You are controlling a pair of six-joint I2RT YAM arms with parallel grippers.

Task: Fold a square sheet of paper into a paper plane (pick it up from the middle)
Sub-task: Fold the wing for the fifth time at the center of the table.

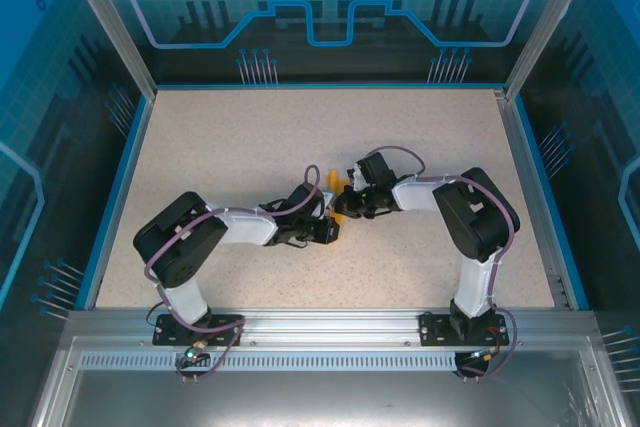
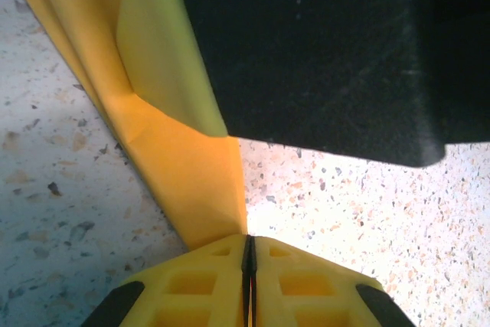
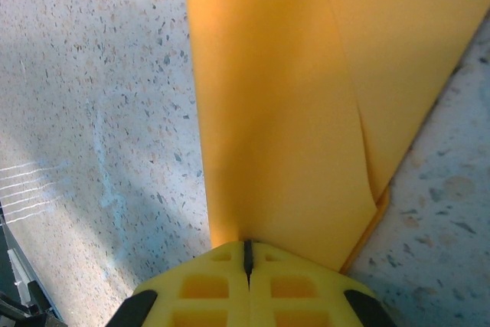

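Wrist views show left fingers (image 2: 200, 285) slightly open at and right fingers (image 3: 300, 290) clamped on creased orange paper (image 3: 276, 112).

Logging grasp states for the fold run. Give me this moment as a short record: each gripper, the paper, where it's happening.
left gripper: fingers slightly open at the orange paper
right gripper: shut on the same sheet
paper state: creased, layers overlapping; full shape hidden by the arms
location: middle of the table, the two grippers meeting tip to tip
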